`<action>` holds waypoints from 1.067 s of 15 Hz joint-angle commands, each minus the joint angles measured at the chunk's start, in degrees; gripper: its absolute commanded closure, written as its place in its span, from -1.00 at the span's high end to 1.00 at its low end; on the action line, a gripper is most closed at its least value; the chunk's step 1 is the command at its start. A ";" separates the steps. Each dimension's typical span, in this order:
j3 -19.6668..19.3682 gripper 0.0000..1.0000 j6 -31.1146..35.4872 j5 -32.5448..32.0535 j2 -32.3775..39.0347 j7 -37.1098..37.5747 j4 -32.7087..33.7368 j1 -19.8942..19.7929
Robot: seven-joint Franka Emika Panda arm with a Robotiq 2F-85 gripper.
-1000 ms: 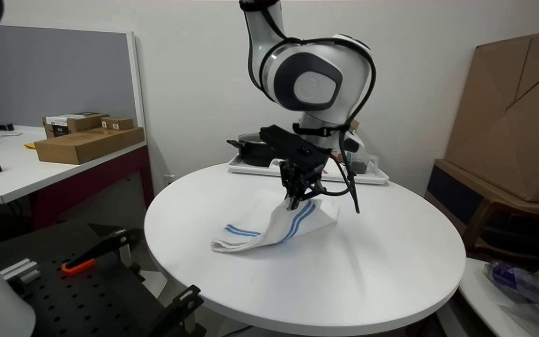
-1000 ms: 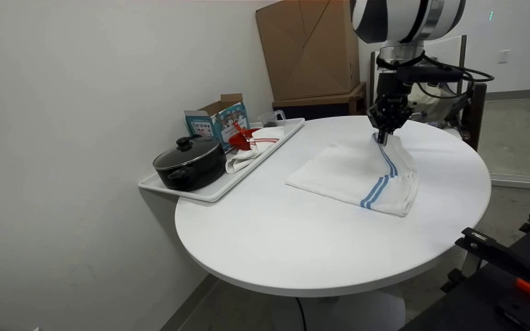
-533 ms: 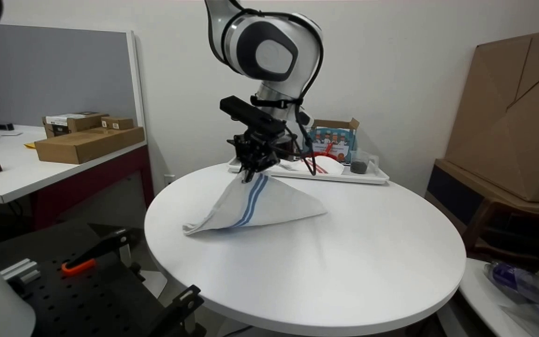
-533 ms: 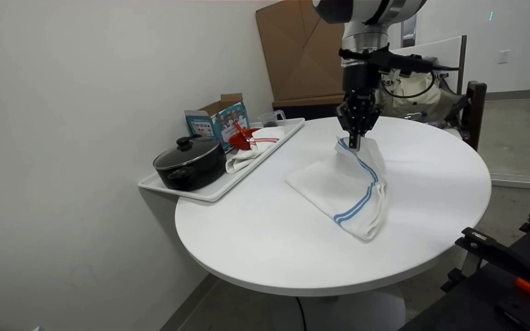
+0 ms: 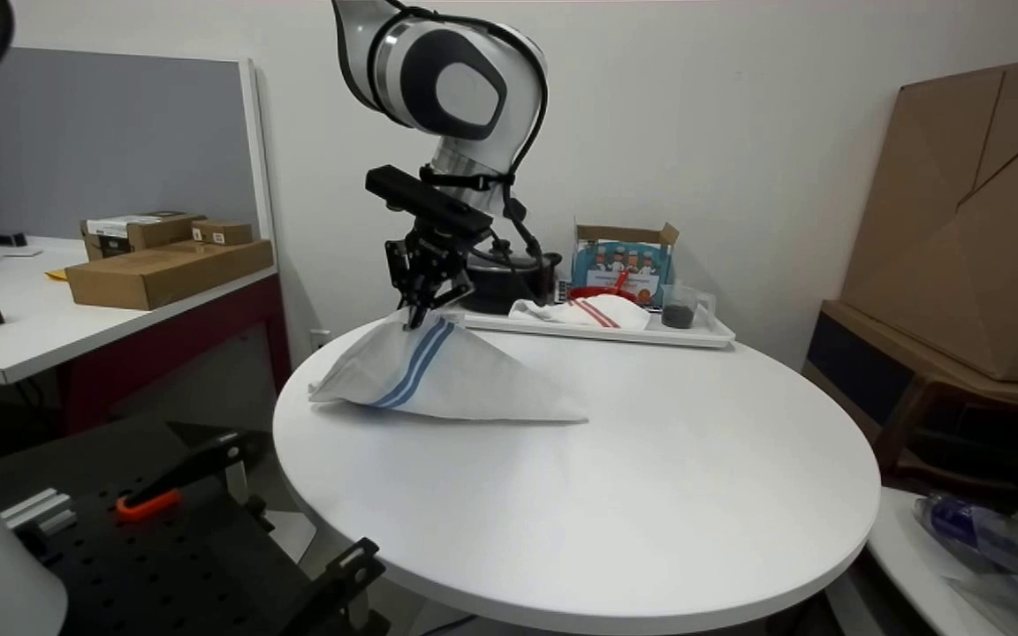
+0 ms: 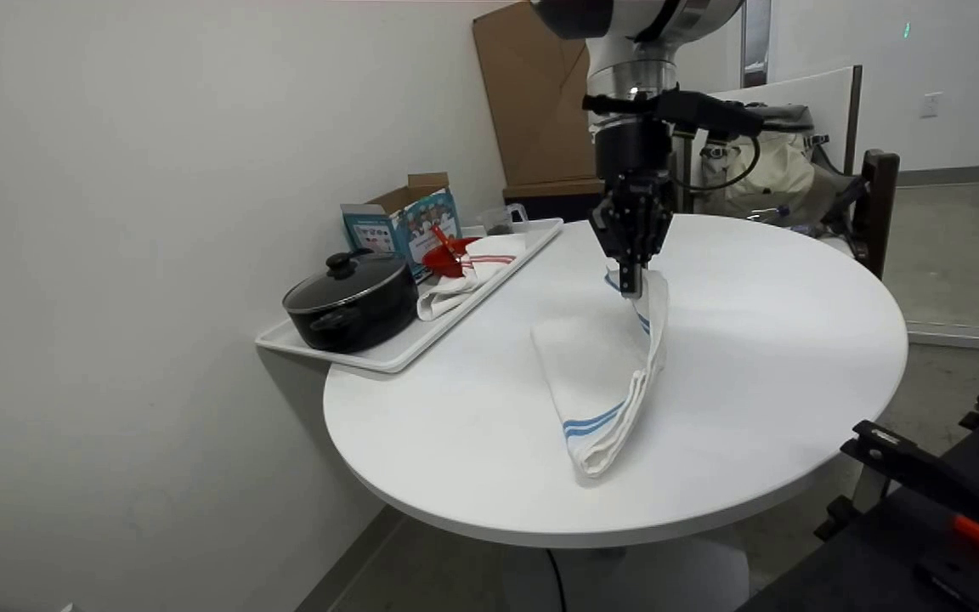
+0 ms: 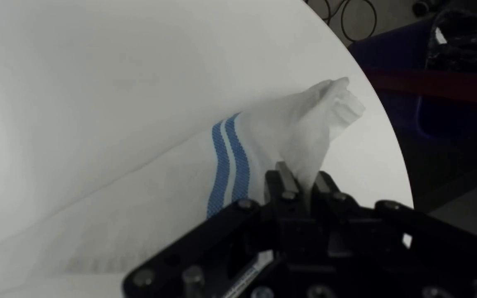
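Blue-striped towel (image 5: 482,380) is pinched by the gripper (image 7: 302,176) at a raised ridge, its lower part spread near the curved edge of the white surface (image 5: 650,495). Soft, light, limp handling is expected, several layers best being gripped together. Farther along the edge, a black pot (image 6: 352,308) is carried by a tray (image 6: 400,349).

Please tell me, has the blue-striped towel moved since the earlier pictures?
Yes. In an exterior view, the blue-striped towel has shifted left, toward the desk.
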 commanded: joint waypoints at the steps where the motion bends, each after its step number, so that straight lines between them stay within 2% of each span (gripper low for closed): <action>1: -1.85 -0.89 -5.38 -4.02 -1.29 -1.64 1.17 2.31; 5: -0.56 -0.89 -10.31 -9.34 -1.17 -4.16 0.55 5.38; 8: 0.89 -0.88 -10.06 -13.06 -1.27 -4.28 -1.87 9.17; 12: 1.49 -0.89 -13.31 -21.27 0.35 -5.08 0.84 12.77; 16: 1.26 -0.89 -15.02 -28.11 0.81 -4.85 2.55 14.13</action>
